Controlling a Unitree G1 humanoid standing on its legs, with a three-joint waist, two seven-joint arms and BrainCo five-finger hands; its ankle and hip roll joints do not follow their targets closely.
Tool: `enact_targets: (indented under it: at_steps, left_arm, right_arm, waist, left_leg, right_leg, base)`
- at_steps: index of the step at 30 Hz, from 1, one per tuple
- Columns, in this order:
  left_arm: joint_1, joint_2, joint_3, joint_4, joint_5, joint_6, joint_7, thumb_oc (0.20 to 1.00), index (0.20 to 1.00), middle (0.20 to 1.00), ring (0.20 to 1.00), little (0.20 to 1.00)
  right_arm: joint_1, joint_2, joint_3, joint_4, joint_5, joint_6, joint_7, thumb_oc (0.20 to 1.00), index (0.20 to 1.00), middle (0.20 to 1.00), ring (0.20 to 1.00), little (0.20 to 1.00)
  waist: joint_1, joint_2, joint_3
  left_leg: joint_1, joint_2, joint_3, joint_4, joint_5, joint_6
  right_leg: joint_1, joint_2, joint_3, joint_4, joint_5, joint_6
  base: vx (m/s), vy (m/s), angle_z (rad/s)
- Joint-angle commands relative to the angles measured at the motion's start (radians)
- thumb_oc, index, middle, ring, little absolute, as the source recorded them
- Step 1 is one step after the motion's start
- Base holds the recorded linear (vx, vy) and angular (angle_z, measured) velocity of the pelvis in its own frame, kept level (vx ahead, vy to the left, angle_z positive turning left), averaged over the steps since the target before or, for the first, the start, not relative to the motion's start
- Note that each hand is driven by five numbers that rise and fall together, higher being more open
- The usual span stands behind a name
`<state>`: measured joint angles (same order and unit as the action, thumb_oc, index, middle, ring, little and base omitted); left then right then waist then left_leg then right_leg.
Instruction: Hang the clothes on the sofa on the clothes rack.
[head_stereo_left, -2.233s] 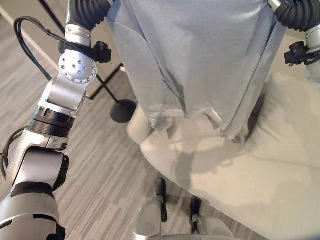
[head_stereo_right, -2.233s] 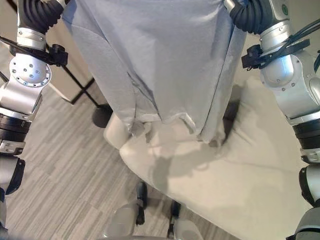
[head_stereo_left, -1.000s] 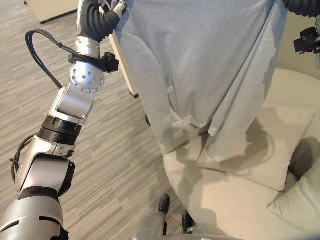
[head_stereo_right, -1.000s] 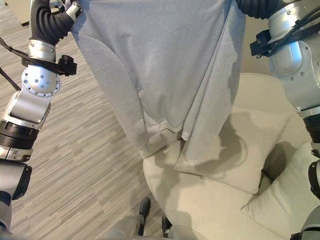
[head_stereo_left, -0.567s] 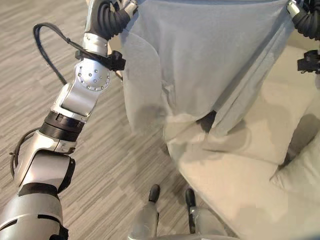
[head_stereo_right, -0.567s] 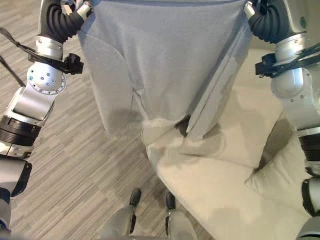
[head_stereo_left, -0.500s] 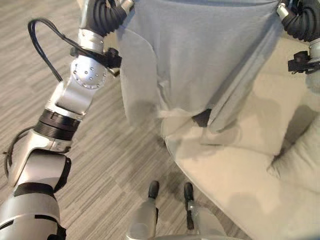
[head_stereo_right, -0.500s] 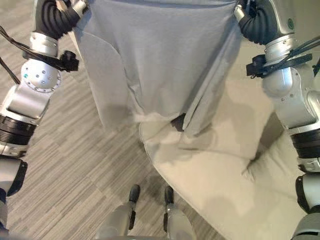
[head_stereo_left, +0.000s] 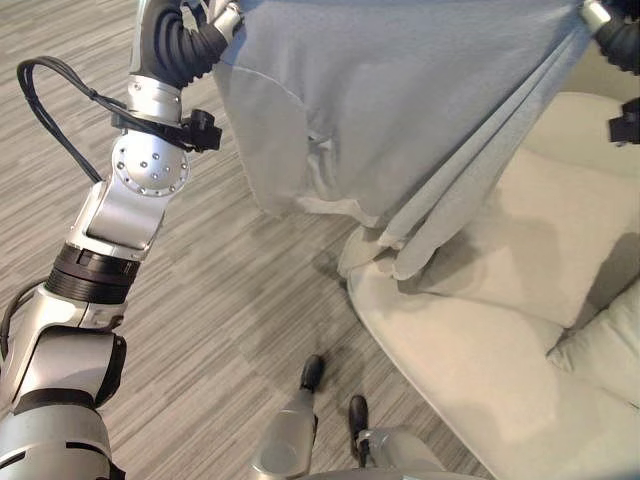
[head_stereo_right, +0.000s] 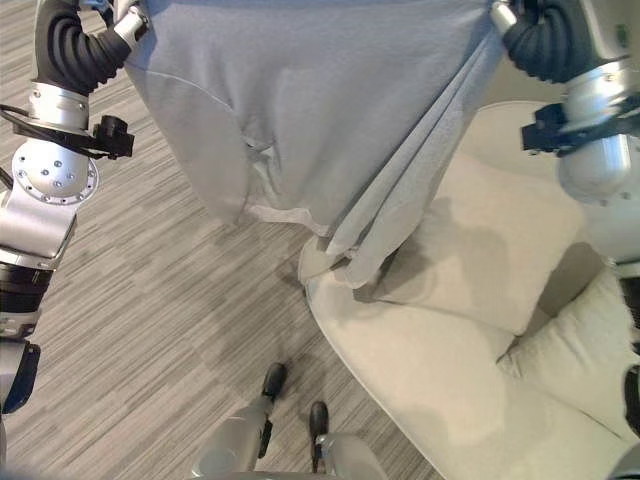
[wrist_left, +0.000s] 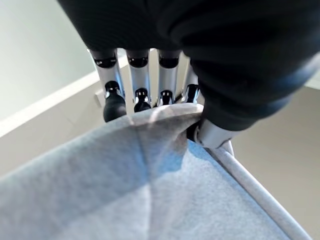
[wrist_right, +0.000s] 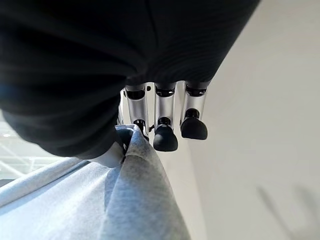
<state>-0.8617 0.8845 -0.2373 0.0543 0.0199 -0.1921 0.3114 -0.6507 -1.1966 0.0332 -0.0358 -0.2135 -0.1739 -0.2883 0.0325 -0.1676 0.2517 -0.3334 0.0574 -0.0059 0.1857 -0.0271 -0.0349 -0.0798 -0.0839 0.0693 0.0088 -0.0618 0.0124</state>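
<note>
A light grey garment (head_stereo_left: 400, 110) hangs spread between my two raised arms, its hem dangling just above the front edge of the cream sofa (head_stereo_left: 470, 340). My left hand (wrist_left: 145, 95) pinches one top corner of the cloth (wrist_left: 150, 180) between curled fingers and thumb. In the right wrist view my right hand (wrist_right: 160, 125) grips the other corner of the garment (wrist_right: 135, 200) the same way. Both hands sit above the top edge of the eye views, with the cloth stretched taut between them.
A square cream cushion (head_stereo_right: 490, 240) lies on the sofa seat and a second cushion (head_stereo_right: 580, 360) sits at the right. Grey wood-patterned floor (head_stereo_left: 220, 290) spreads to the left of the sofa. A pale wall (wrist_right: 260, 150) stands behind the right hand.
The view has swung about. The garment's hem has come up off the sofa seat and now hangs further left, over the sofa's front edge and the floor.
</note>
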Motion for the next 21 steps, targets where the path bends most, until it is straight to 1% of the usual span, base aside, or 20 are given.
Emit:
enact_targets:
  at_steps: [1,2,3,4,5,6,7,8,9,10,11,12,13,14,15,16,18,19,20,21]
  left_arm:
    - [-0.067,-0.054,0.038,0.106,-0.059,-0.016,0.045,0.200,0.200,0.200,0.200,0.200]
    - [-0.082,-0.038,0.018,0.112,-0.070,-0.022,0.056,0.200,0.200,0.200,0.200,0.200]
    - [-0.075,-0.017,0.026,0.114,-0.061,-0.015,0.069,0.200,0.200,0.200,0.200,0.200]
    - [-0.074,-0.018,0.027,0.111,-0.060,-0.015,0.069,0.200,0.200,0.200,0.200,0.200]
    - [-0.066,-0.012,0.034,0.103,-0.056,-0.017,0.066,0.200,0.200,0.200,0.200,0.200]
    - [-0.048,-0.008,0.044,0.085,-0.049,-0.021,0.063,0.200,0.200,0.200,0.200,0.200]
    - [-0.047,-0.001,0.044,0.084,-0.052,-0.025,0.064,0.200,0.200,0.200,0.200,0.200]
    - [-0.069,0.018,0.033,0.080,-0.053,-0.030,0.072,0.200,0.200,0.200,0.200,0.200]
    - [-0.095,0.052,0.024,0.069,-0.047,-0.032,0.078,0.200,0.200,0.200,0.200,0.200]
    - [-0.091,0.067,0.032,0.059,-0.041,-0.032,0.081,0.200,0.200,0.200,0.200,0.200]
    - [-0.088,0.069,0.036,0.057,-0.041,-0.031,0.081,0.200,0.200,0.200,0.200,0.200]
    - [-0.081,0.080,0.046,0.043,-0.031,-0.030,0.079,0.200,0.200,0.200,0.200,0.200]
    - [-0.075,0.081,0.053,0.038,-0.030,-0.028,0.078,0.200,0.200,0.200,0.200,0.200]
    - [-0.065,0.086,0.062,0.023,-0.026,-0.026,0.072,0.200,0.200,0.200,0.200,0.200]
    - [-0.046,0.082,0.078,0.016,-0.029,-0.026,0.060,0.200,0.200,0.200,0.200,0.200]
    - [-0.035,0.084,0.088,0.013,-0.032,-0.026,0.053,0.200,0.200,0.200,0.200,0.200]
    - [-0.008,0.087,0.115,0.021,-0.033,-0.017,0.050,0.200,0.200,0.200,0.200,0.200]
    - [-0.010,0.091,0.126,0.020,-0.026,-0.011,0.044,0.200,0.200,0.200,0.200,0.200]
    - [-0.011,0.089,0.126,0.018,-0.026,-0.009,0.042,0.200,0.200,0.200,0.200,0.200]
    - [-0.010,0.075,0.135,0.026,-0.020,-0.004,0.049,0.200,0.200,0.200,0.200,0.200]
  right_arm:
    - [0.094,-0.056,-0.166,0.081,0.068,0.030,-0.089,0.200,0.200,0.200,0.200,0.200]
    - [0.112,-0.039,-0.168,0.077,0.065,0.034,-0.092,0.200,0.200,0.200,0.200,0.200]
    - [0.143,-0.019,-0.194,0.069,0.056,0.038,-0.089,0.200,0.200,0.200,0.200,0.200]
    - [0.152,-0.019,-0.202,0.064,0.055,0.038,-0.088,0.200,0.200,0.200,0.200,0.200]
    - [0.160,-0.011,-0.218,0.063,0.055,0.040,-0.089,0.200,0.200,0.200,0.200,0.200]
    - [0.178,0.001,-0.245,0.056,0.055,0.039,-0.094,0.200,0.200,0.200,0.200,0.200]
    - [0.176,0.013,-0.249,0.054,0.061,0.039,-0.098,0.200,0.200,0.200,0.200,0.200]
    - [0.152,0.022,-0.232,0.052,0.064,0.041,-0.109,0.200,0.200,0.200,0.200,0.200]
    - [0.106,0.028,-0.203,0.056,0.059,0.047,-0.122,0.200,0.200,0.200,0.200,0.200]
    - [0.079,0.033,-0.186,0.062,0.055,0.048,-0.126,0.200,0.200,0.200,0.200,0.200]
    - [0.072,0.033,-0.180,0.064,0.055,0.048,-0.127,0.200,0.200,0.200,0.200,0.200]
    - [0.062,0.037,-0.177,0.067,0.058,0.048,-0.124,0.200,0.200,0.200,0.200,0.200]
    - [0.055,0.037,-0.171,0.069,0.058,0.048,-0.124,0.200,0.200,0.200,0.200,0.200]
    - [0.048,0.037,-0.175,0.069,0.068,0.045,-0.117,0.200,0.200,0.200,0.200,0.200]
    - [0.043,0.044,-0.174,0.064,0.084,0.031,-0.106,0.200,0.200,0.200,0.200,0.200]
    - [0.039,0.050,-0.170,0.060,0.094,0.023,-0.098,0.200,0.200,0.200,0.200,0.200]
    - [0.050,0.052,-0.169,0.066,0.092,0.016,-0.088,0.200,0.200,0.200,0.200,0.200]
    - [0.060,0.044,-0.174,0.067,0.089,0.025,-0.075,0.200,0.200,0.200,0.200,0.200]
    - [0.064,0.044,-0.179,0.065,0.090,0.027,-0.072,0.200,0.200,0.200,0.200,0.200]
    - [0.076,0.053,-0.189,0.064,0.089,0.024,-0.081,0.200,0.200,0.200,0.200,0.200]
  waist:
    - [-0.040,0.074,-0.113]
    - [-0.031,0.073,-0.114]
    - [-0.027,0.092,-0.113]
    - [-0.028,0.094,-0.112]
    - [-0.030,0.105,-0.114]
    - [-0.031,0.110,-0.118]
    - [-0.032,0.112,-0.113]
    - [-0.034,0.109,-0.100]
    - [-0.030,0.096,-0.078]
    - [-0.017,0.088,-0.081]
    - [-0.015,0.086,-0.081]
    - [-0.007,0.084,-0.086]
    - [-0.008,0.082,-0.086]
    - [-0.011,0.078,-0.090]
    - [-0.003,0.070,-0.100]
    - [0.009,0.061,-0.106]
    - [0.035,0.035,-0.117]
    - [0.042,0.027,-0.120]
    - [0.045,0.026,-0.119]
    - [0.046,0.021,-0.116]
  left_leg:
    - [0.101,0.138,-0.039,-0.193,0.122,-0.082]
    - [0.100,0.145,-0.082,-0.212,0.120,-0.100]
    - [0.107,0.139,-0.170,-0.226,0.102,-0.123]
    - [0.106,0.139,-0.173,-0.225,0.101,-0.123]
    - [0.109,0.127,-0.183,-0.230,0.090,-0.125]
    - [0.107,0.107,-0.183,-0.225,0.079,-0.121]
    - [0.104,0.089,-0.172,-0.217,0.068,-0.115]
    - [0.096,0.064,-0.154,-0.205,0.052,-0.108]
    - [0.077,0.033,-0.100,-0.183,0.036,-0.089]
    - [0.080,0.031,-0.058,-0.182,0.014,-0.078]
    - [0.075,0.029,-0.054,-0.181,0.020,-0.077]
    - [0.078,0.028,-0.024,-0.186,0.011,-0.071]
    - [0.074,0.025,-0.022,-0.187,0.019,-0.070]
    - [0.074,0.011,-0.008,-0.199,0.023,-0.063]
    - [0.078,-0.014,0.000,-0.220,0.027,-0.048]
    - [0.078,-0.030,0.009,-0.236,0.038,-0.039]
    - [0.074,-0.067,0.029,-0.263,0.059,-0.028]
    - [0.079,-0.082,0.032,-0.264,0.061,-0.024]
    - [0.081,-0.084,0.034,-0.264,0.060,-0.023]
    - [0.092,-0.095,0.033,-0.261,0.053,-0.020]
  right_leg:
    - [-0.045,0.011,-0.044,-0.066,0.070,0.144]
    - [-0.046,0.003,-0.035,-0.075,0.068,0.153]
    - [-0.035,-0.020,-0.009,-0.083,0.076,0.169]
    - [-0.032,-0.020,-0.012,-0.085,0.078,0.170]
    - [-0.031,-0.031,-0.004,-0.087,0.082,0.172]
    - [-0.037,-0.060,-0.002,-0.093,0.103,0.185]
    - [-0.053,-0.086,0.003,-0.093,0.127,0.196]
    - [-0.086,-0.106,0.014,-0.093,0.169,0.210]
    - [-0.149,-0.119,0.027,-0.096,0.248,0.227]
    - [-0.173,-0.116,0.010,-0.096,0.259,0.229]
    - [-0.180,-0.118,0.017,-0.096,0.267,0.229]
    - [-0.175,-0.109,-0.017,-0.096,0.246,0.222]
    - [-0.180,-0.112,-0.013,-0.096,0.252,0.222]
    - [-0.163,-0.093,-0.020,-0.090,0.243,0.208]
    - [-0.121,-0.039,-0.002,-0.046,0.183,0.185]
    - [-0.096,-0.001,0.001,-0.022,0.140,0.172]
    - [-0.043,0.070,-0.006,-0.019,0.080,0.152]
    - [-0.034,0.085,-0.004,-0.037,0.066,0.137]
    - [-0.031,0.083,-0.003,-0.041,0.066,0.136]
    - [-0.037,0.098,0.023,-0.043,0.059,0.126]
  base:
    - [0.16,0.274,0.61]
    - [0.24,0.429,0.59]
    - [0.18,0.343,0.17]
    - [0.16,0.335,-0.31]
    - [0.10,0.260,-0.88]
    - [0.13,0.420,-0.54]
    - [0.05,0.491,-0.33]
    - [-0.18,0.606,-0.04]
    - [-0.19,0.579,-0.39]
    - [-0.19,0.408,-0.44]
    - [-0.03,0.252,-0.75]
    - [-0.06,0.120,-1.12]
    - [-0.07,0.240,-1.30]
    - [-0.10,0.317,-0.91]
    - [-0.12,0.405,-0.49]
    - [-0.11,0.367,-0.28]
    - [-0.08,0.222,-0.26]
    - [-0.03,0.120,-0.61]
    - [0.04,0.078,-0.64]
    - [0.09,0.047,-0.40]
